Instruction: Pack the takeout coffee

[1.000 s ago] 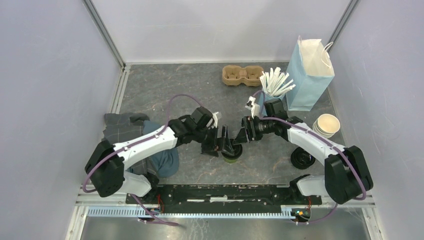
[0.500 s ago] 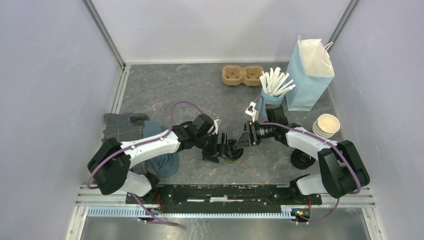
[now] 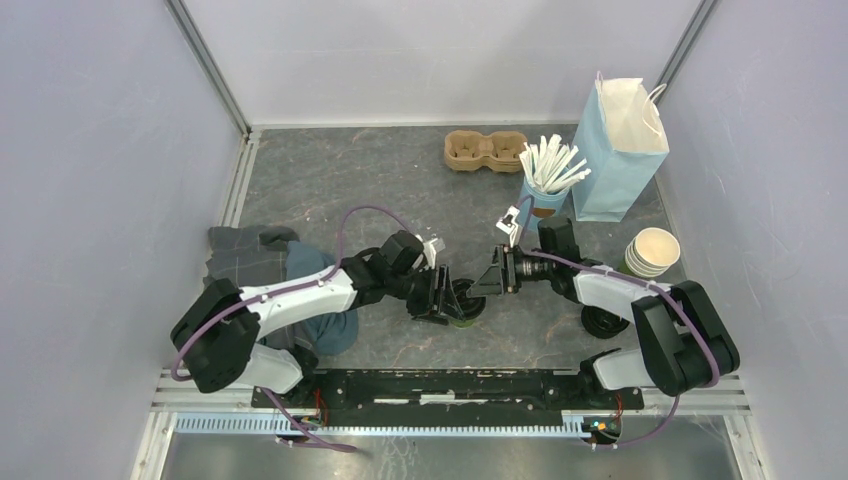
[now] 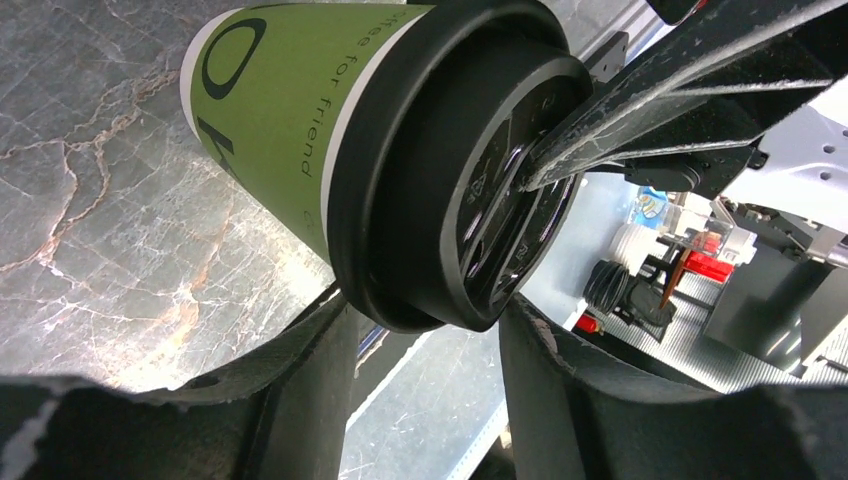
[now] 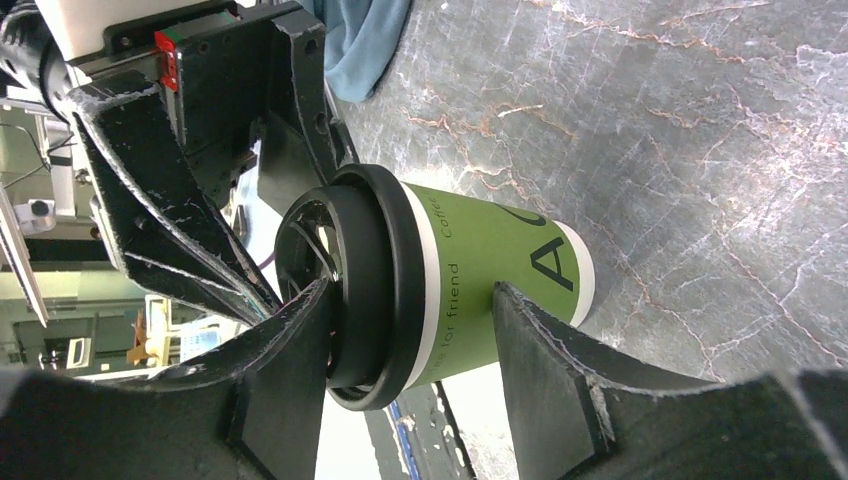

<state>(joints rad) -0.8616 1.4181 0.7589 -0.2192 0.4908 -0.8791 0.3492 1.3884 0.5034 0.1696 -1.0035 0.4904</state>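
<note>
One lidded green cup stood lower centre between my two claws. My left claw straddled its lid; clamped or not, I couldn't tell. My right claw had closed on the lid, one finger each side.

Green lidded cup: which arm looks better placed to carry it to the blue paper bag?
Right, probably. Left gripper and right gripper both flank the green paper cup with round black plastic lid, but the tall light-blue paper bag stands far right, on the right gripper's side.
</note>
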